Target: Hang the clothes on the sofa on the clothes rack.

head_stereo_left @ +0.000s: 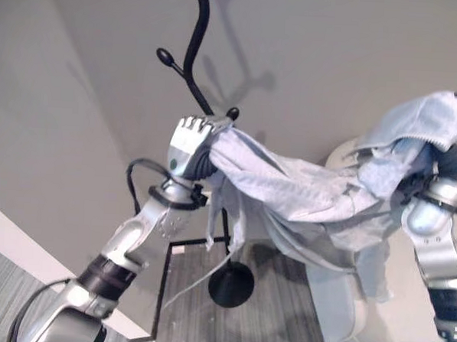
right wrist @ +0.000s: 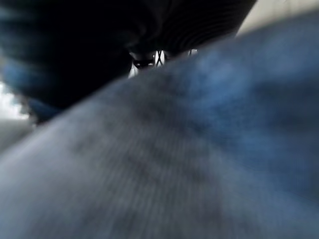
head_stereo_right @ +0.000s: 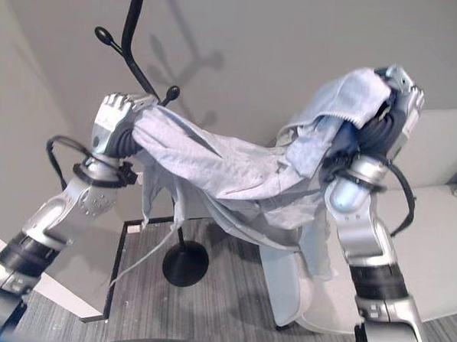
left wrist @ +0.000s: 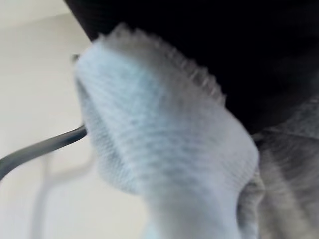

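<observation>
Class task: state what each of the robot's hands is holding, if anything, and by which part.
Both hold one light blue garment: the left hand grips one end beside a hook of the black clothes rack; the right hand holds the bunched other end.

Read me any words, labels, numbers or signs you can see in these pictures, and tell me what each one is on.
None: no readable text, number or sign appears anywhere.
The pale blue garment stretched between the left hand and the right hand shows plain fabric, no tag or print.
The black clothes rack, the wall and the sofa bear no markings.
</observation>
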You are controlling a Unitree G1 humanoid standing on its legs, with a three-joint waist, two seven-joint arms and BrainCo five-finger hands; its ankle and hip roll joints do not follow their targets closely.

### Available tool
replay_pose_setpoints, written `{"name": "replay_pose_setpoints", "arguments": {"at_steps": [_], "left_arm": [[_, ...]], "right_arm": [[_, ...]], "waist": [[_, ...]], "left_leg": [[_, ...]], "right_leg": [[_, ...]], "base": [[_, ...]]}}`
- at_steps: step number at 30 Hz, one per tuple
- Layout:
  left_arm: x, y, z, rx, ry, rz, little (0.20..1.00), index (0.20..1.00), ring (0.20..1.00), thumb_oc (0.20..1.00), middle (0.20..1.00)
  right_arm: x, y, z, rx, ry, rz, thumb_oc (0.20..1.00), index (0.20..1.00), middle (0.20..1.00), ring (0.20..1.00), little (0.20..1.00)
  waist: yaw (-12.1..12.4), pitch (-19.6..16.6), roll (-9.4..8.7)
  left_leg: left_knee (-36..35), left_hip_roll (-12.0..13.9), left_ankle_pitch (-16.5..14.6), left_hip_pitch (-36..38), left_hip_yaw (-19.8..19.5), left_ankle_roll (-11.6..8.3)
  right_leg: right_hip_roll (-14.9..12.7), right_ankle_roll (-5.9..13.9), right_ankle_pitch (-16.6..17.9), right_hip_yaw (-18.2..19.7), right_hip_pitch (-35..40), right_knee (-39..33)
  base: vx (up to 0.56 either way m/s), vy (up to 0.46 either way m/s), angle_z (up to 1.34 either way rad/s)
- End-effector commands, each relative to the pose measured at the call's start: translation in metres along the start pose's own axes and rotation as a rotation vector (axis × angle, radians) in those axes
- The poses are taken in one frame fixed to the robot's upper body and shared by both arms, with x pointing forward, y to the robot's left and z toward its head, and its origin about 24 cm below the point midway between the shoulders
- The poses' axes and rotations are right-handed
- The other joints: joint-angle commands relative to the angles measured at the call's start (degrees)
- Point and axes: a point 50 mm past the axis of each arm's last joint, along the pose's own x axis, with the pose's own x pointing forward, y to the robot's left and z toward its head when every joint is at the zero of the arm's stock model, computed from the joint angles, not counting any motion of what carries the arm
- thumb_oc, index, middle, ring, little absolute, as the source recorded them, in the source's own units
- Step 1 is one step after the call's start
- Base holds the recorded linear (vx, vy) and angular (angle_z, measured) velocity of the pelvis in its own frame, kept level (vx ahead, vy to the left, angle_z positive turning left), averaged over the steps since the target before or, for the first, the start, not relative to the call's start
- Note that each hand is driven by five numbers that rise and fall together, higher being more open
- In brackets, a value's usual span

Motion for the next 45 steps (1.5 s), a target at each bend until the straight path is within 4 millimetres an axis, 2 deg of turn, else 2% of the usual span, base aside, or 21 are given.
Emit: {"name": "replay_pose_setpoints", "arguments": {"at_steps": [1,2,5,10,11,13,15,16,17,18,20,23,27,30,31,32,34,35,36,41,45], "left_arm": [[0.041,0.025,-0.027,0.159,0.025,0.075,0.2,0.2,0.2,0.2,0.2],[0.042,0.025,-0.027,0.16,0.024,0.079,0.2,0.2,0.2,0.2,0.2],[0.066,0.039,-0.041,0.252,0.033,0.074,0.2,0.2,0.2,0.2,0.2],[0.085,0.064,-0.068,0.388,0.101,0.047,0.2,0.2,0.2,0.2,0.2],[0.086,0.065,-0.068,0.389,0.1,0.05,0.2,0.2,0.2,0.2,0.2],[0.089,0.072,-0.082,0.44,0.148,0.028,0.2,0.2,0.2,0.2,0.2],[0.09,0.073,-0.082,0.44,0.148,0.033,0.2,0.2,0.2,0.2,0.2],[0.091,0.079,-0.089,0.462,0.173,0.036,0.2,0.2,0.2,0.2,0.2],[0.092,0.082,-0.092,0.472,0.189,0.041,0.2,0.2,0.2,0.2,0.2],[0.09,0.091,-0.103,0.494,0.243,0.056,0.2,0.2,0.2,0.2,0.2],[0.085,0.104,-0.123,0.524,0.35,0.072,0.2,0.2,0.2,0.2,0.2],[0.082,0.107,-0.132,0.533,0.402,0.069,0.2,0.2,0.2,0.2,0.2],[0.076,0.111,-0.143,0.551,0.467,0.061,0.2,0.2,0.2,0.2,0.2],[0.061,0.11,-0.159,0.574,0.574,0.02,0.2,0.2,0.2,0.2,0.2],[0.061,0.11,-0.159,0.574,0.574,0.02,0.2,0.2,0.2,0.2,0.2],[0.045,0.1,-0.169,0.574,0.656,-0.032,0.2,0.2,0.2,0.2,0.2],[0.04,0.094,-0.171,0.568,0.684,-0.052,0.2,0.2,0.2,0.2,0.2],[0.025,0.084,-0.178,0.556,0.758,-0.103,0.2,0.2,0.2,0.2,0.2],[0.019,0.076,-0.178,0.533,0.783,-0.12,0.2,0.2,0.2,0.2,0.2],[0.021,0.045,-0.167,0.401,0.819,-0.109,0.2,0.2,0.2,0.2,0.2],[0.014,0.032,-0.165,0.36,0.837,-0.124,0.2,0.2,0.2,0.2,0.2]], "right_arm": [[0.037,0.009,0.025,0.056,-0.108,0.015,0.2,0.2,0.2,0.2,0.2],[0.038,0.01,0.026,0.058,-0.111,0.012,0.2,0.2,0.2,0.2,0.2],[0.07,0.014,0.034,0.048,-0.142,0.041,0.2,0.2,0.2,0.2,0.2],[0.12,0.005,0.029,-0.024,-0.105,0.039,0.2,0.2,0.2,0.2,0.2],[0.122,0.005,0.03,-0.022,-0.106,0.037,0.2,0.2,0.2,0.2,0.2],[0.142,-0.006,0.022,-0.066,-0.056,0.013,0.2,0.2,0.2,0.2,0.2],[0.145,-0.006,0.024,-0.064,-0.06,0.011,0.2,0.2,0.2,0.2,0.2],[0.156,-0.019,0.015,-0.115,-0.019,-0.02,0.2,0.2,0.2,0.2,0.2],[0.164,-0.026,0.016,-0.124,-0.013,-0.04,0.2,0.2,0.2,0.2,0.2],[0.175,-0.041,0.011,-0.176,0.014,-0.08,0.2,0.2,0.2,0.2,0.2],[0.183,-0.052,0.001,-0.231,0.07,-0.091,0.2,0.2,0.2,0.2,0.2],[0.185,-0.053,-0.003,-0.257,0.094,-0.083,0.2,0.2,0.2,0.2,0.2],[0.183,-0.044,-0.01,-0.292,0.124,-0.043,0.2,0.2,0.2,0.2,0.2],[0.178,-0.028,-0.014,-0.32,0.148,0.015,0.2,0.2,0.2,0.2,0.2],[0.178,-0.028,-0.014,-0.32,0.148,0.015,0.2,0.2,0.2,0.2,0.2],[0.168,-0.011,-0.021,-0.333,0.178,0.072,0.2,0.2,0.2,0.2,0.2],[0.164,-0.003,-0.024,-0.346,0.186,0.097,0.2,0.2,0.2,0.2,0.2],[0.154,0.009,-0.031,-0.354,0.219,0.149,0.2,0.2,0.2,0.2,0.2],[0.15,0.012,-0.034,-0.362,0.24,0.162,0.2,0.2,0.2,0.2,0.2],[0.137,0.023,-0.045,-0.325,0.338,0.175,0.2,0.2,0.2,0.2,0.2],[0.122,0.027,-0.059,-0.331,0.395,0.197,0.2,0.2,0.2,0.2,0.2]], "waist": [[1.5,-1.8,-4.24],[1.4,-1.6,-4.23],[1.7,-1.2,-4.34],[2.4,-1.3,-5.1],[2.4,-1.1,-5.09],[2.7,-1.2,-5.61],[2.6,-1.0,-5.52],[2.9,-0.9,-5.97],[2.9,-1.0,-6.1],[3.2,-1.2,-6.4],[3.5,-1.7,-6.72],[3.5,-1.7,-6.72],[4.1,-1.6,-6.73],[4.9,-1.4,-6.91],[4.8,-1.4,-6.9],[5.7,-0.8,-6.98],[6.1,-0.4,-7.08],[6.7,0.1,-7.19],[7.1,0.7,-7.3],[8.4,3.7,-7.61],[8.4,4.4,-7.34]], "left_leg": [[0.7,-0.8,-6.6,3.4,0.8,-0.9],[0.6,-0.8,-6.5,3.4,0.7,-0.91],[0.9,-0.6,-6.2,2.9,0.2,-1.33],[0.6,0.0,-6.2,2.5,-0.9,-2.09],[0.5,0.0,-6.2,2.5,-0.9,-2.1],[0.5,0.2,-6.0,2.2,-1.4,-2.58],[0.5,0.2,-5.9,2.1,-1.6,-2.59],[0.7,0.3,-5.9,1.8,-2.2,-2.91],[0.6,0.3,-5.8,1.6,-2.6,-3.05],[0.5,0.6,-5.5,1.3,-3.3,-3.38],[0.1,0.9,-5.1,1.3,-4.4,-3.88],[0.0,1.0,-4.9,1.3,-4.8,-4.13],[0.0,1.1,-4.5,1.0,-5.4,-4.46],[0.0,1.2,-3.8,0.3,-6.3,-4.91],[0.0,1.2,-3.8,0.3,-6.3,-4.91],[0.0,1.2,-3.2,-0.4,-6.8,-5.09],[0.0,1.0,-2.9,-0.9,-7.2,-5.06],[0.0,0.8,-2.5,-1.7,-7.9,-5.1],[0.0,0.6,-2.0,-2.3,-8.3,-5.17],[0.0,-0.7,0.5,-8.8,-11.3,-5.78],[0.0,-1.4,1.0,-11.2,-12.0,-5.7]], "right_leg": [[-1.7,2.38,3.8,-0.8,4.0,-7.4],[-1.7,2.37,3.8,-0.8,3.9,-7.3],[-1.8,2.46,3.7,-1.5,3.6,-6.9],[-1.8,2.77,3.0,-3.0,3.4,-6.8],[-1.8,2.76,3.0,-3.1,3.4,-6.8],[-1.8,2.87,2.8,-3.6,3.0,-6.4],[-1.8,2.86,2.8,-3.7,2.9,-6.4],[-1.8,2.84,2.5,-4.0,2.5,-5.8],[-1.8,2.73,2.4,-4.3,2.3,-5.6],[-1.8,2.75,2.3,-5.1,2.0,-5.3],[-1.9,2.72,2.2,-6.4,2.3,-5.4],[-1.9,2.67,2.1,-7.1,2.5,-5.5],[-2.0,2.57,2.0,-8.0,2.7,-5.8],[-2.1,2.45,1.8,-9.4,2.7,-6.4],[-2.1,2.45,1.8,-9.5,2.7,-6.4],[-2.2,2.4,1.8,-10.3,2.6,-6.8],[-2.3,2.37,1.8,-10.9,2.4,-6.8],[-2.4,2.3,1.8,-11.3,2.1,-7.1],[-2.4,2.25,1.9,-11.6,1.7,-7.1],[-2.6,2.05,2.9,-12.8,-3.5,-7.6],[-2.6,2.09,3.7,-12.4,-5.4,-8.3]], "base": [[0.04,-0.037,0.1],[-0.01,-0.04,0.07],[0.04,-0.017,0.07],[0.06,-0.02,0.16],[0.1,-0.01,0.18],[0.07,-0.013,0.22],[0.03,-0.008,0.22],[0.06,-0.017,0.22],[0.11,-0.034,0.35],[0.12,-0.04,0.4],[0.12,-0.037,0.41],[0.04,-0.018,0.16],[0.03,-0.017,0.16],[0.02,-0.027,0.15],[0.04,-0.043,0.23],[0.02,-0.024,0.17],[0.02,-0.032,0.2],[0.01,-0.034,0.19],[-0.02,-0.037,0.25],[-0.08,-0.024,0.26],[-0.03,-0.008,0.28]]}}
